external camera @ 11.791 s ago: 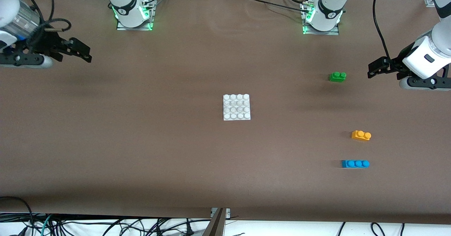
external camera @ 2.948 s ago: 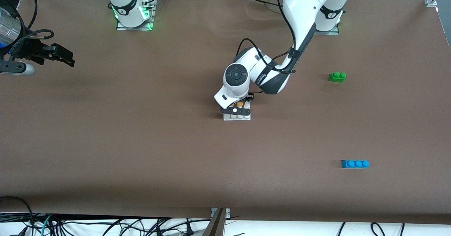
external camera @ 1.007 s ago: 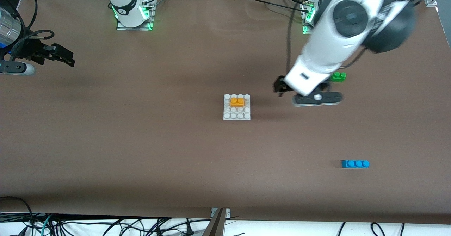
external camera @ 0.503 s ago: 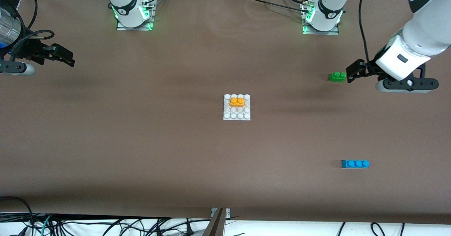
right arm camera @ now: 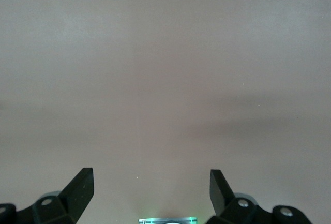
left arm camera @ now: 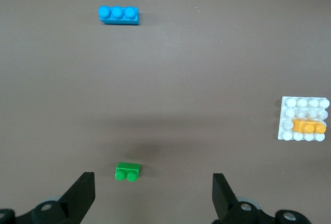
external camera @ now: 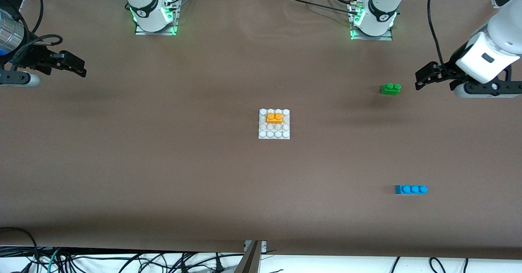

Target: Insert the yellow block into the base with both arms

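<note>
**Yellow block seated on the base, both grippers apart and empty**

Starting at the right arm's end of the table (external camera: pixel 163 175), the right gripper (external camera: pixel 75 66) hangs over bare brown cloth, well apart from everything else. Its fingers (right arm camera: pixel 81 187) stand wide apart with nothing between them, and the right wrist view shows the table surface below and the edge of a metal arm mount.

At mid-table lies the base (external camera: pixel 274 133), flat on the cloth. The yellow block (external camera: pixel 275 117) sits on its studs, in the second row from the edge nearest the robots, across the two middle columns. It looks pressed down level, though from this height I cannot be sure it is fully seated. In the left wrist view the block (left arm camera: pixel 309 127) shows on the base (left arm camera: pixel 287 104) the same way.

Toward the left arm's end, the green brick (external camera: pixel 390 88) rests on the table, farther from the front camera than the base. The blue brick (external camera: pixel 411 189) lies well nearer to that camera.

The left gripper (external camera: pixel 423 79) hovers over the cloth just beside the green brick, toward the table's end, touching nothing. Its fingers (left arm camera: pixel 221 190) are spread wide and empty.
</note>
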Controlling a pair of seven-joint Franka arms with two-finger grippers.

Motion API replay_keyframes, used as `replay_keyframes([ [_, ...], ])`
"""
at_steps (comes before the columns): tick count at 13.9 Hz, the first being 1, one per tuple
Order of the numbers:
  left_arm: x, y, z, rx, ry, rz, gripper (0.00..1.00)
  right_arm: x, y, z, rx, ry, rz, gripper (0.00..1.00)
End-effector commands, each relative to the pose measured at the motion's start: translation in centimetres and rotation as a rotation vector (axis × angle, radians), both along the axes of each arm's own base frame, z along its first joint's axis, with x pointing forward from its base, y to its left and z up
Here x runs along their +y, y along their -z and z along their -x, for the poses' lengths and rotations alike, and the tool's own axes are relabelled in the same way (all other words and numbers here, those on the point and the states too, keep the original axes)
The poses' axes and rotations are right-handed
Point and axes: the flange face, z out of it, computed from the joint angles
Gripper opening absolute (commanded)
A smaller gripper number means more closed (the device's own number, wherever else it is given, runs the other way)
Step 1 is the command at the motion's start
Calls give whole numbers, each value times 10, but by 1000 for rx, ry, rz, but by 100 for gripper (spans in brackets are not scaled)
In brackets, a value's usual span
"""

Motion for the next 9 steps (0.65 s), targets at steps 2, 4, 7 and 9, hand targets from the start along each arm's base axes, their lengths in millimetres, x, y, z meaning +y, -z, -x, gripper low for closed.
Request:
replay_keyframes([
  [2, 8, -4, 14, 0, 3, 19, 100, 1, -7, -1, -10, -12, -4, 99],
  [4, 11, -4, 16, 10, 20, -4, 100, 0, -8, -1, -11, -15, -3, 99],
  [7, 11, -4, 16, 9, 53, -14, 100, -2, -7, -1, -9, -16, -4, 99],
  [9, 11, -4, 16, 10, 53, -15, 100, -2, -7, -2, -14, -17, -4, 99],
])
